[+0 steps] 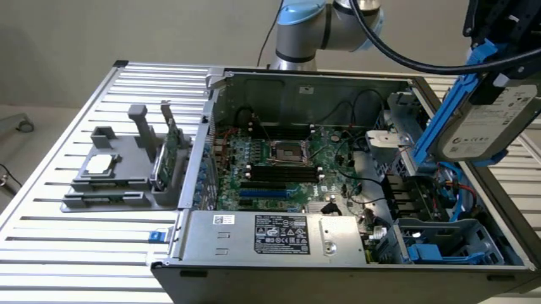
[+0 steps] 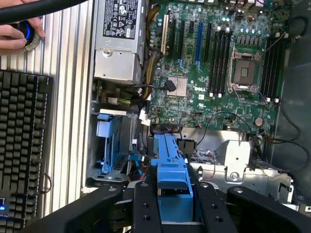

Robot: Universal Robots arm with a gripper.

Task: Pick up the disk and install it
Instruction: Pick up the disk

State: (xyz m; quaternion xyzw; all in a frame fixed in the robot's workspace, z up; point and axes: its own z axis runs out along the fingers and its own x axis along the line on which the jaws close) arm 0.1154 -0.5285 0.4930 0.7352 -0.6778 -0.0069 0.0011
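A: What sits nearest in the exterior view?

B: The open computer case (image 1: 338, 278), lying on the slatted metal worktop (image 1: 50, 234). Along its near edge is the power supply (image 1: 279, 234) with 1 black label. At the exterior view's right of that is the blue drive cage (image 1: 448, 244).

A: And farther in?

B: The motherboard (image 1: 287, 158), with the CPU socket (image 1: 286, 151) near its middle and the memory slots (image 1: 283, 172) just nearer than it. Outside the case, at the exterior view's left, a grey fixture (image 1: 118, 177) carries 1 small silver chip (image 1: 99, 163) and 1 green circuit card (image 1: 173, 145) standing upright.

A: Where is the disk?

B: The disk (image 1: 486, 123) hangs above the case's side at the exterior view's right. It is tilted, white label toward the camera, and higher than the drive cage.

A: Is the end effector holding it?

B: Yes. In the wrist view the end effector (image 2: 176, 204) is clamped on the disk's blue carrier (image 2: 170, 165), 1 black finger on each side.

A: Anything beyond?

B: The arm (image 1: 313, 28) rises behind the case's far wall. The wrist view also shows a black keyboard (image 2: 22, 141) on the worktop beside the case, and a person's hand (image 2: 14, 34) near it.
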